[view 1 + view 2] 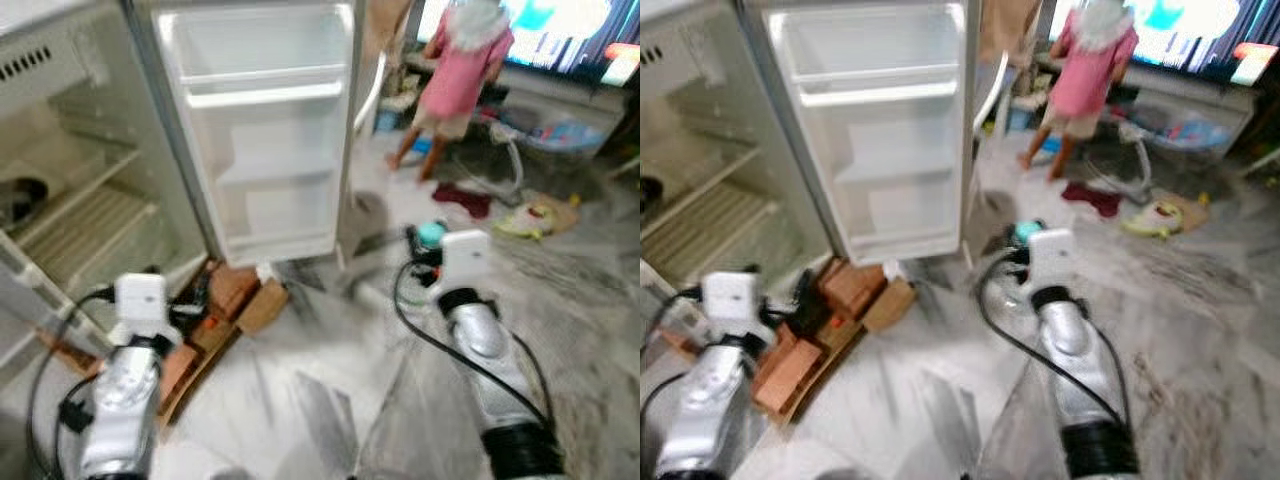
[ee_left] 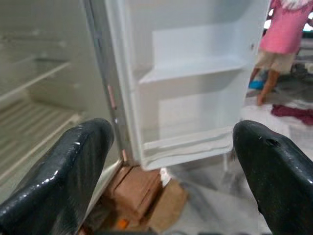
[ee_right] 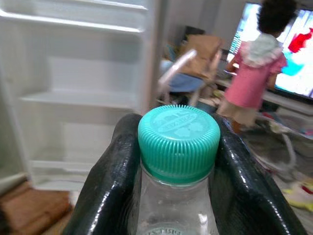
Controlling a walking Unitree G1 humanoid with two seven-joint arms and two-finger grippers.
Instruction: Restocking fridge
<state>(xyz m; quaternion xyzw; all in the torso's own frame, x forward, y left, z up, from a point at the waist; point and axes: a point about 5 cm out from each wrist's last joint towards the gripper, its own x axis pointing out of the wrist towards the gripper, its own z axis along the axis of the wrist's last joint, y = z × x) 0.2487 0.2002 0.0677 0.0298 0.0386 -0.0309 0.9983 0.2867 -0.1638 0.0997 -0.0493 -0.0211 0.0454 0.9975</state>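
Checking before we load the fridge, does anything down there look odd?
Yes. Loose bricks and cardboard lie jumbled on the floor under the open fridge door, and red cloth lies near the person.

Bottle (image 3: 173, 205) is clear plastic w/ ribbed green plastic cap (image 3: 178, 142). Right pincer (image 3: 176, 196) fingers (image 3: 105, 191) glossy black. Fridge door (image 1: 262, 130) smooth white plastic. Floor (image 1: 330, 380) grey marble, polished.
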